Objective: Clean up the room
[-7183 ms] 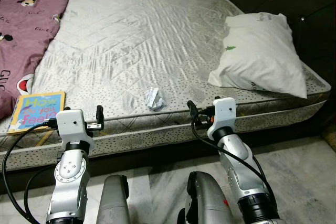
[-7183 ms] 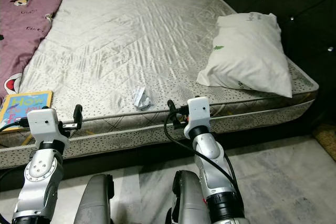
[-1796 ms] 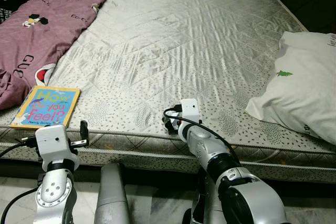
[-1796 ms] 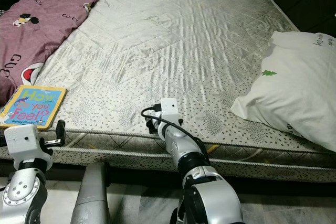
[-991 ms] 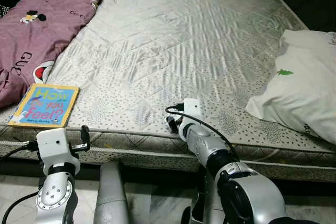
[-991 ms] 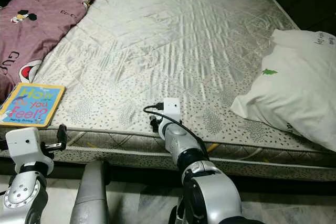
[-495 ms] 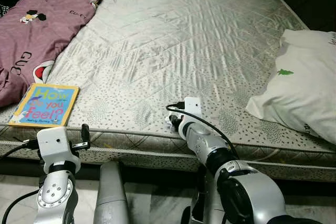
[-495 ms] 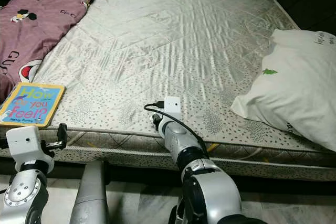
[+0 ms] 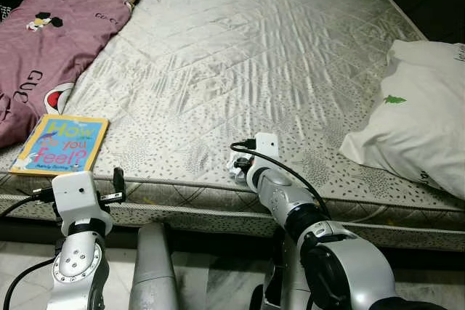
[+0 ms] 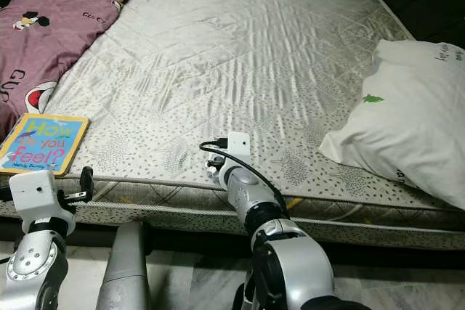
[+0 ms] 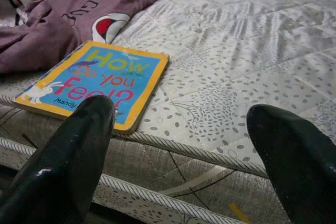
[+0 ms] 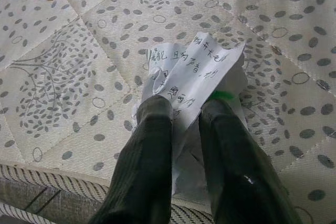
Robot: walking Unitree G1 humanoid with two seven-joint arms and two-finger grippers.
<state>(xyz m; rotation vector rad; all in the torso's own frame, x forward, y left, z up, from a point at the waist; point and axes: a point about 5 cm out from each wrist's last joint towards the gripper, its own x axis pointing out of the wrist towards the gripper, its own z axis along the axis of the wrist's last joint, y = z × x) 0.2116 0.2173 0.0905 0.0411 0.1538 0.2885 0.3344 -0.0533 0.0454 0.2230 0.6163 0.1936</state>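
Right claw (image 12: 181, 109) newly around crumpled paper (image 12: 195, 75)

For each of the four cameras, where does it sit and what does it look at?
Left eye, on the head: looks down on the mattress; both arms show.
Right eye, beside it: same scene, with the pillow.
Left wrist: faces the book between open fingers, a book the eye views share.
Right wrist: looks along fingers closed on the crumpled paper.
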